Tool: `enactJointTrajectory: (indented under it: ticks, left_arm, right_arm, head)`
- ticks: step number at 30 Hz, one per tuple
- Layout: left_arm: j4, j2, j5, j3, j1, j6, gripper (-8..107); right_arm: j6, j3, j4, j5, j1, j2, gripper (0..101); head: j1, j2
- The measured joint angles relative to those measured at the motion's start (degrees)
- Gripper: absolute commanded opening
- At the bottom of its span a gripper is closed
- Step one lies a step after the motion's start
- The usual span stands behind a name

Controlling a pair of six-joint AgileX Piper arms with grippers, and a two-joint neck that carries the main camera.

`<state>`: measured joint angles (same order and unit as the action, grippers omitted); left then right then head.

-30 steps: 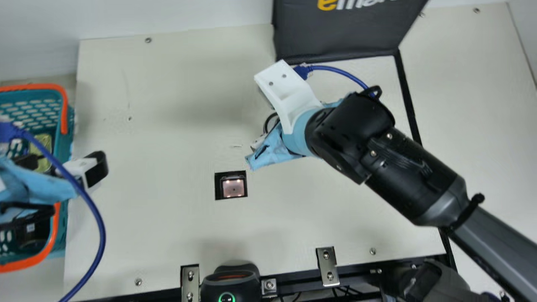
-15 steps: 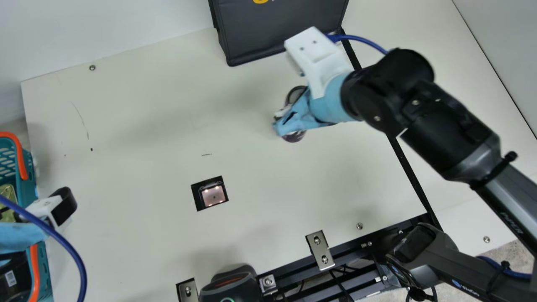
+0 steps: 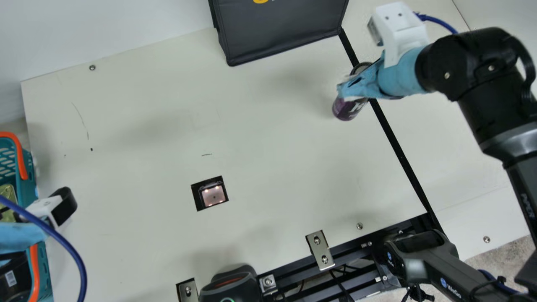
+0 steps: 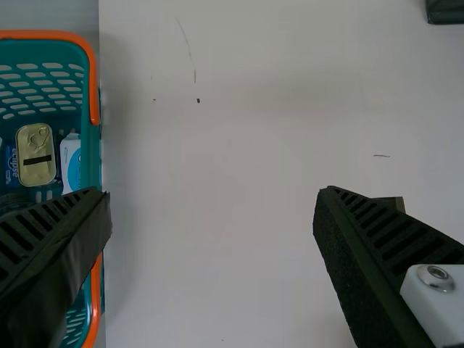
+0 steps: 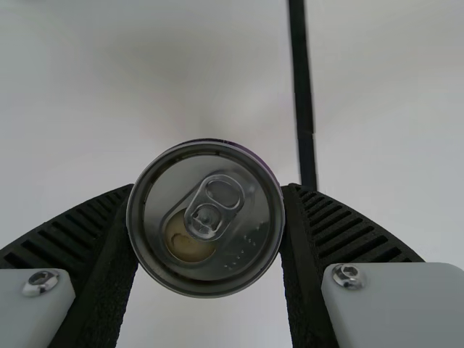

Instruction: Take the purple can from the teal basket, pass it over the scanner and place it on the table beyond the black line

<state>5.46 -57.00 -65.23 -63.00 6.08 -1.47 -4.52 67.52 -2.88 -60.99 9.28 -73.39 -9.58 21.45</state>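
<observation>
In the main view my right gripper (image 3: 350,90) holds the purple can (image 3: 347,108) above the table beside the black line (image 3: 392,138), at its scanner side. The right wrist view shows the can's metal top (image 5: 206,219) squeezed between both fingers of this gripper (image 5: 208,221); the black line (image 5: 303,101) runs close by. At the main view's left edge, my left gripper (image 3: 46,212) is by the teal basket (image 3: 45,272). Its fingers stand wide apart in the left wrist view, the gripper (image 4: 214,199) holding nothing, near the basket (image 4: 90,156). The scanner window (image 3: 213,196) lies in the table.
A black fabric box (image 3: 281,31) stands at the table's back edge. Metal brackets (image 3: 320,250) and a black device (image 3: 230,285) line the front edge. Inside the basket lie a gold tin (image 4: 36,154) and other goods.
The camera has turned since the earliest picture. My right arm has carried the can rightward and toward the back, up to the black line. The left arm has kept still over the last half second.
</observation>
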Motion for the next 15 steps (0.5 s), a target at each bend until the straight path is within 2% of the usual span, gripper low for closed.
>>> enactJointTrajectory:
  ticks: [7,15]
  left_arm:
    - [0.0,0.0,0.0,0.0,0.0,0.0,90]
    - [0.0,0.0,0.0,0.0,0.0,0.0,90]
  right_arm:
    - [-4.9,4.8,-0.9,0.9,7.9,-5.1,0]
    - [-6.3,12.4,-0.4,1.2,12.4,-12.8,0]
  head:
    - [0.0,0.0]
    - [0.0,0.0]
